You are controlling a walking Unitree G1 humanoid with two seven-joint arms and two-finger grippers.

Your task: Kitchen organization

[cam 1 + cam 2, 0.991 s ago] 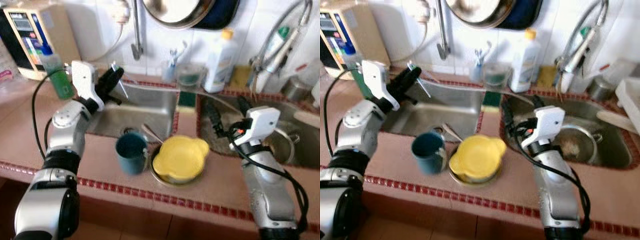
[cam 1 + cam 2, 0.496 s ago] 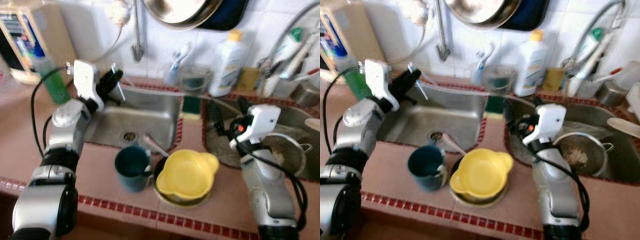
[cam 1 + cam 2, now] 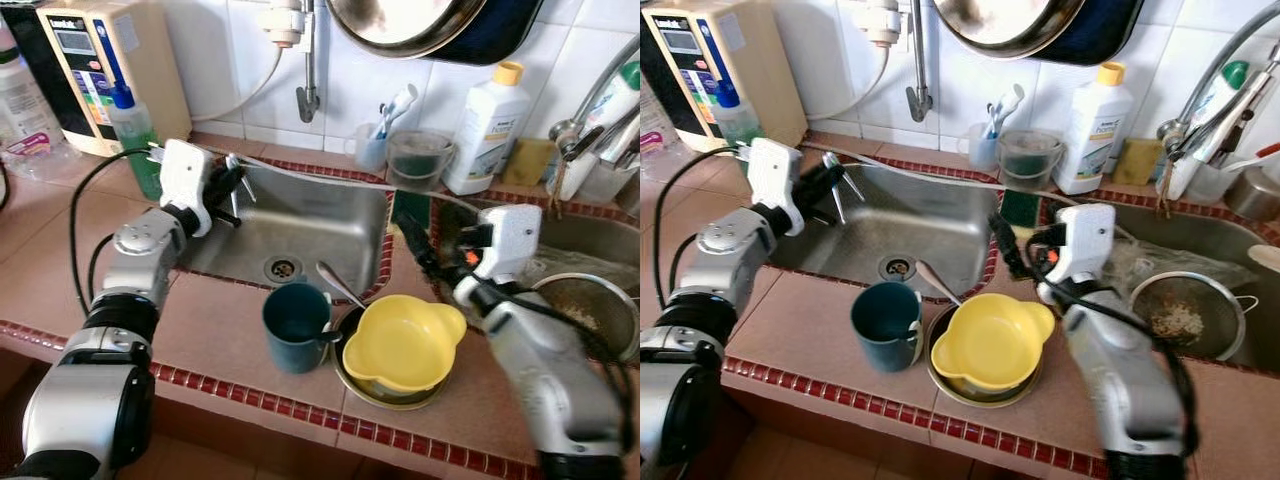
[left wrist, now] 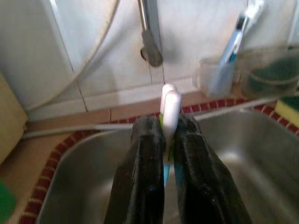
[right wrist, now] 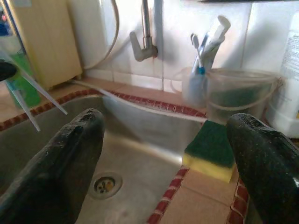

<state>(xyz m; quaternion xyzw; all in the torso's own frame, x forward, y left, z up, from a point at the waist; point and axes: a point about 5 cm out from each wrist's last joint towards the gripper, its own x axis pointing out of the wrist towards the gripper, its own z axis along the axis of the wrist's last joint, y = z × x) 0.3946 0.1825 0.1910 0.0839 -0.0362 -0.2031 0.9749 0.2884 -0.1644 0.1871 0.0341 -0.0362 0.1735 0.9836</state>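
Home kitchen, tiled counter (image 3: 215,335), steel sink (image 3: 300,225), dish soap btl (image 3: 484,130)

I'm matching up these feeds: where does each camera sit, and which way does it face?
Eye views: on the head, looking down at the sink, blue cup and yellow bowl; both silver arms show.
Left wrist view: along the left tool, shut on toothbrushes, facing the faucet.
Right wrist view: between the open right tool fingers, facing the sponge.
All views share the sink and faucet.
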